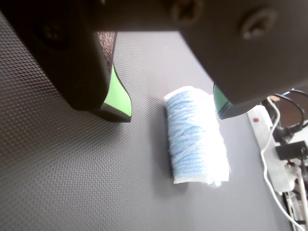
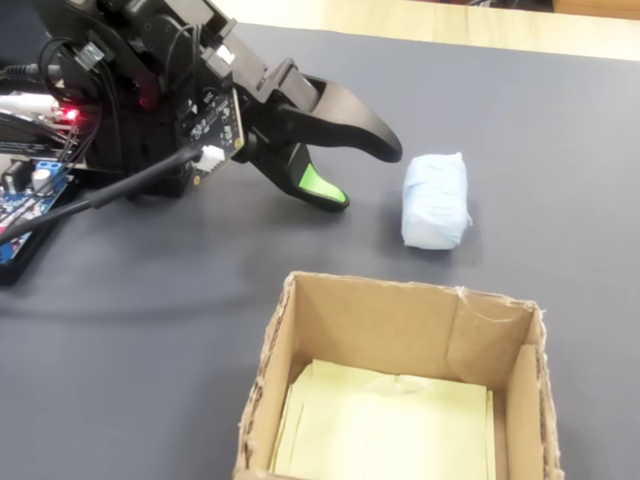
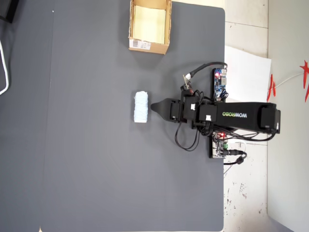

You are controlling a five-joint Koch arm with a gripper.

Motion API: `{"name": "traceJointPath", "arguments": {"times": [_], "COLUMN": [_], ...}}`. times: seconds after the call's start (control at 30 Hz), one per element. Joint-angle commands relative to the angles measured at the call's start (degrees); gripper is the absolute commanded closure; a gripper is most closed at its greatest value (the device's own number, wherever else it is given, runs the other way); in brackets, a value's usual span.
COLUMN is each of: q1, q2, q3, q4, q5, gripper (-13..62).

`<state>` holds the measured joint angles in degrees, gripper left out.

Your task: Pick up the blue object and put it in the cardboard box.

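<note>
The blue object (image 1: 195,137), a pale blue yarn-wrapped cylinder with whitish ends, lies on its side on the dark mat. My gripper (image 1: 172,115) is partly open, its green-padded jaws a short gap to the side of the cylinder without touching it. In the fixed view the gripper (image 2: 365,175) hovers low, a short gap left of the blue object (image 2: 435,200). From overhead the gripper (image 3: 153,107) points at the blue object (image 3: 141,107) from the right. The cardboard box (image 2: 370,320) stands open with a pale yellow interior; in the overhead view the cardboard box (image 3: 149,46) sits at the top.
Circuit boards (image 3: 220,82) and cables (image 2: 90,195) crowd the arm's base at the mat's right edge in the overhead view. A white power strip (image 1: 262,130) with cords lies beside the mat. White paper (image 3: 246,67) lies off the mat.
</note>
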<state>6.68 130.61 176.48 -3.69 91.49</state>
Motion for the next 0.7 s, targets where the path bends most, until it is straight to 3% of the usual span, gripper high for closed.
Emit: {"name": "traceJointPath", "arguments": {"times": [0.0,0.67], "q1": [-0.18,-0.26], "q2": [5.01,0.88], "q3": [2.2,0.88], "q4": [6.59,0.97], "q5": [-0.79,-2.9], "gripper": [15.3,15.4]}}
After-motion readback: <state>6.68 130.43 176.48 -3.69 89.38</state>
